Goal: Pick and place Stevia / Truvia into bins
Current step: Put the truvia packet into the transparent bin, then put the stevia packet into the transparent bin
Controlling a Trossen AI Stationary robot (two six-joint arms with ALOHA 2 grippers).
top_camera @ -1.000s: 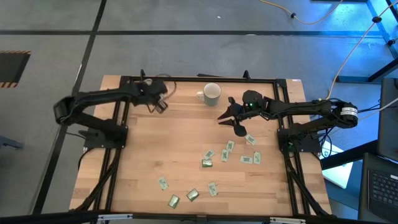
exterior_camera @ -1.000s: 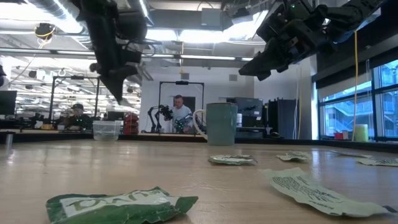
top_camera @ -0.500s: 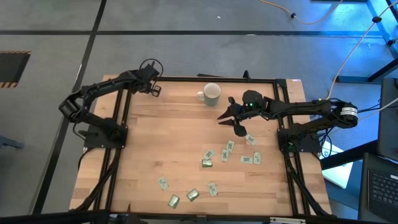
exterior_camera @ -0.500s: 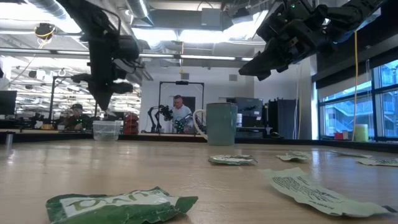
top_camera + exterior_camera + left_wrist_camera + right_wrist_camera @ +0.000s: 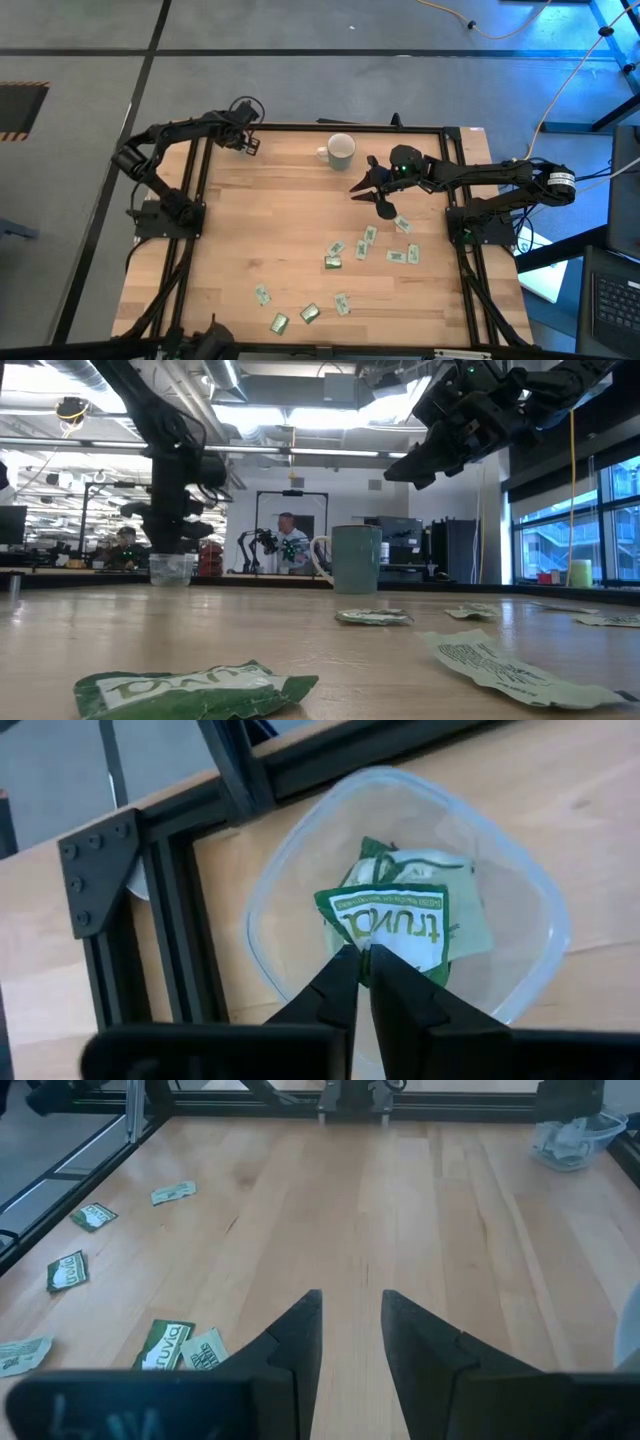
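Left claw (image 5: 361, 960) hangs over the clear cup (image 5: 300, 870) at the desk (image 5: 260, 230) corner, pinching a Truvia sachet (image 5: 395, 925). Right claw (image 5: 351, 1315), slightly parted and empty, hovers beside the mug (image 5: 340, 150); loose sachets (image 5: 335, 255) lie scattered nearby.

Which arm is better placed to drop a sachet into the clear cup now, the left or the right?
Left. Its end effector is shut on a Truvia sachet directly over the cup. The right end effector hangs near the mug, open and empty.

Your two arms are matte black; the right arm (image 5: 490, 178) carries a green light and silver collar.
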